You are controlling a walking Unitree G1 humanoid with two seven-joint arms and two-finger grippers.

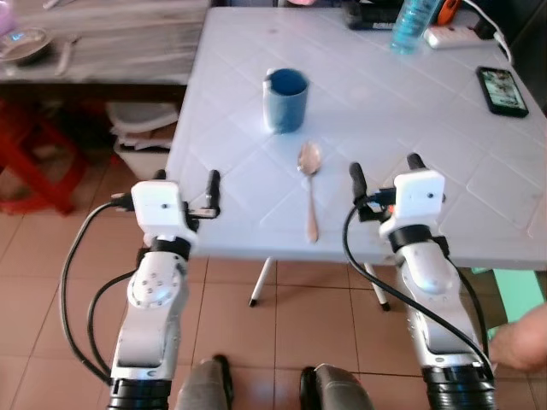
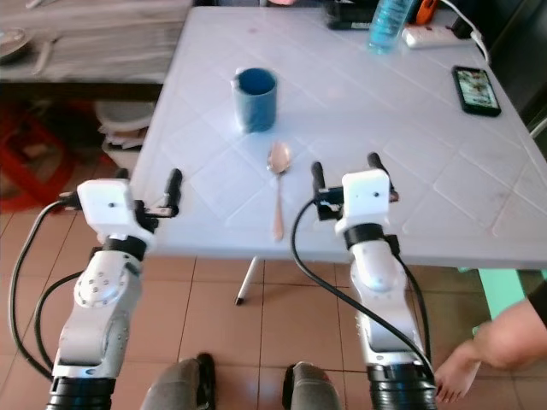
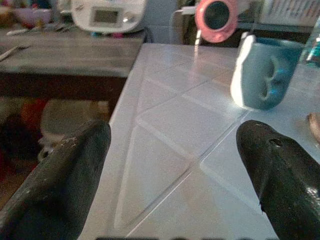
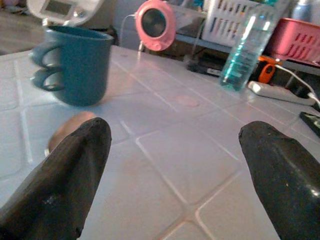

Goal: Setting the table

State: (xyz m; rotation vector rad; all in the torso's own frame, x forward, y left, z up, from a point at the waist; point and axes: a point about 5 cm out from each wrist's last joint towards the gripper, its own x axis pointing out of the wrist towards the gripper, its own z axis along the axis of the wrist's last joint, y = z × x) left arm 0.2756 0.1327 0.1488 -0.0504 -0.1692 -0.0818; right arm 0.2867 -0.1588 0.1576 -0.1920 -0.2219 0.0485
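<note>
On the worktop: a white tiled worktop (image 1: 427, 128) carries a blue mug (image 1: 285, 99) toward the far middle and a spoon (image 1: 309, 188) just near of it, bowl toward the mug and handle toward the near edge.
Mug and spoon: they are set close together but apart; neither is touched by a gripper.
Left gripper: the left gripper (image 1: 185, 182) is held at the near left corner of the worktop, its fingers (image 3: 65, 175) spread wide with nothing between them.
Right gripper: the right gripper (image 1: 385, 169) is held over the near edge, just right of the spoon's handle, its fingers (image 4: 60, 180) likewise wide apart and empty.
Far side: a bottle (image 1: 414, 24), a power strip (image 1: 457, 35) and a phone (image 1: 502, 90) are laid at the far right, well apart from the mug.
Bystander: a person's bare foot is seen low on the right, beside the right arm.
Step in hand: an approach is judged to be under way, with no item yet grasped.
Next move: the right gripper would have to be shifted left and lowered so that the spoon's thin handle is straddled before closing; a flat handle on a smooth worktop is likely to be hard to pinch.
</note>
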